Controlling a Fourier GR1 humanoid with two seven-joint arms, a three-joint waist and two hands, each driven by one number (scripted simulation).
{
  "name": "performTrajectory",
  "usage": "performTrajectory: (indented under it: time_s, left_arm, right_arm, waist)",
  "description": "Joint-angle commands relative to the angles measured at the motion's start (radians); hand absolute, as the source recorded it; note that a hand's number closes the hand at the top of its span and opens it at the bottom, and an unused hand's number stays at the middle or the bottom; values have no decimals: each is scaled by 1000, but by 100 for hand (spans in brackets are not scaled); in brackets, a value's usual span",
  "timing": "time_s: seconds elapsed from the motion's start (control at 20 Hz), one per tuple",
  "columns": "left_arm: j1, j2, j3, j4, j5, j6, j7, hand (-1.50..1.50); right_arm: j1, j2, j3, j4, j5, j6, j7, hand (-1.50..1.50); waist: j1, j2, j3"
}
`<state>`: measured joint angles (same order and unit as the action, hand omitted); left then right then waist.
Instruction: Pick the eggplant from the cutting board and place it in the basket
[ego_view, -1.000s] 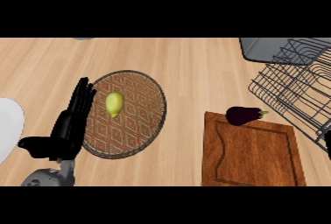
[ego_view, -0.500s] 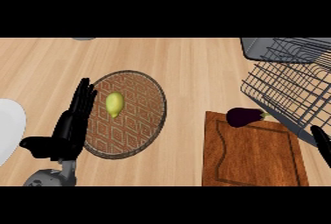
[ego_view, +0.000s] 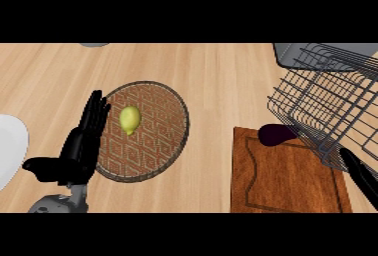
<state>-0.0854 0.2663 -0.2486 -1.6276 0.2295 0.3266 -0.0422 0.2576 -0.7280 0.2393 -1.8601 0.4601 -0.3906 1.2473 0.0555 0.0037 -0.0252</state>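
While the pale wooden counter (ego_view: 214, 75) lies bare across its upper middle, we see most of the open room there, between the round woven brown mat (ego_view: 151, 135) on the left and the dark wire basket (ego_view: 332, 100) at the right edge. That basket runs out of view at the right and top, and its lower corner overhangs the top right of the reddish-brown wooden cutting board (ego_view: 284, 175). The board reaches the lower edge of the view, with a clear strip of counter between its left side and the mat.

We find the dark purple eggplant (ego_view: 275, 134) lying at the top edge of the board, close under the basket's wires (whether it touches them we cannot tell).

On the mat rests a small yellow-green lemon-shaped fruit (ego_view: 130, 119), apart from everything else. A white plate (ego_view: 11, 150) is cut by the left edge, and a grey object (ego_view: 94, 44) peeks in at the top.

We see the left hand (ego_view: 77, 150) over the mat's left rim, fingers straight and pointing up the view, thumb spread to the left, holding nothing. Of the right hand (ego_view: 359, 172) only dark straight fingers show at the lower right, beside the board's right edge and below the basket, around nothing; they are up against the basket's lower edge, but do not touch the eggplant as far as we can tell.
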Motion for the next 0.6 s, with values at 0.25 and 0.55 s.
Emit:
performTrajectory:
  time_s: [0.25, 0.55]
  left_arm:
    - [-1, -6, 4, 10, -9, 6, -5, 0]
    - [18, 7, 6, -10, -3, -10, -2, 0]
  right_arm:
    - [-44, 137, -8, 55, 122, 96, 240, -150]
    - [-76, 227, -54, 96, 199, 157, 240, -150]
  waist:
    - [-10, 12, 13]
    - [2, 11, 15]
